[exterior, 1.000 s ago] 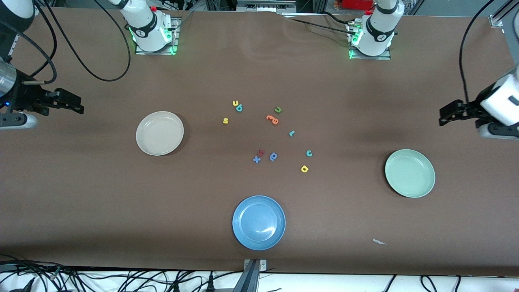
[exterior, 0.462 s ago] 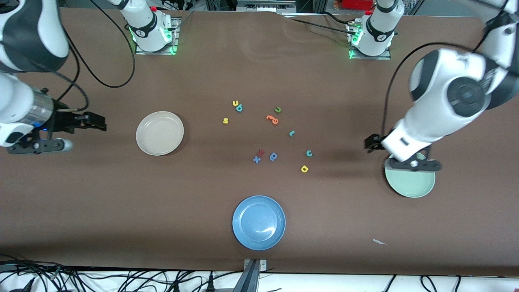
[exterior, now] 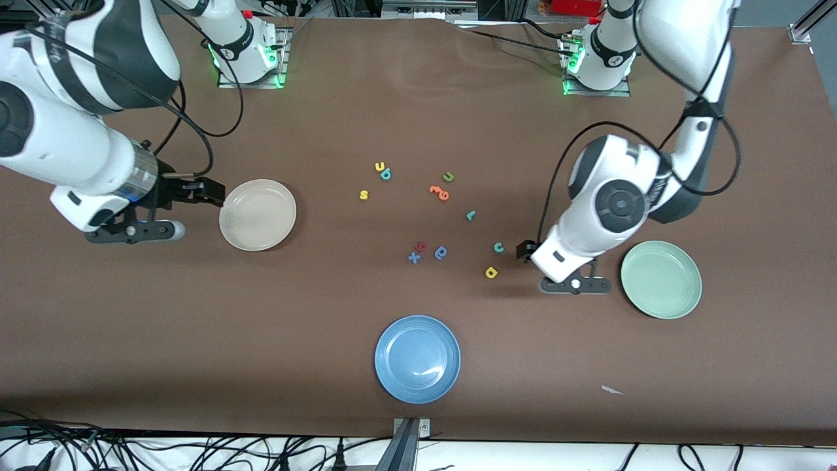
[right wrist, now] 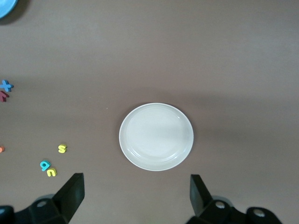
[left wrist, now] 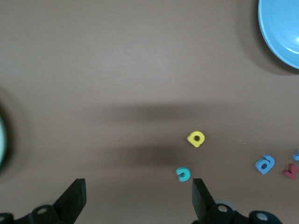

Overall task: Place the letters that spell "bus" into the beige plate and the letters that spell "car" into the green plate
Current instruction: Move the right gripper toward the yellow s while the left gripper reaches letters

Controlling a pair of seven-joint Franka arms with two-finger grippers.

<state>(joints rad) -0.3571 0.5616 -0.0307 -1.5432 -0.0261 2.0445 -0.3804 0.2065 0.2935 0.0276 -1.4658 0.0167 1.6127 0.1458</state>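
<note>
Our left gripper (exterior: 527, 251), released, hangs beside the "c" (exterior: 498, 247), likely lining up on it; the right gripper (exterior: 212, 194), released, moves toward the beige plate (exterior: 257, 214). All letters lie on the desk (exterior: 196, 327), all three plates empty.

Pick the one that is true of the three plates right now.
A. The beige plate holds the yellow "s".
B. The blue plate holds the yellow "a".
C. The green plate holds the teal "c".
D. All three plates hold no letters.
D: the beige plate, green plate and blue plate are bare; every foam letter, such as the yellow "s", lies on the table.
</note>
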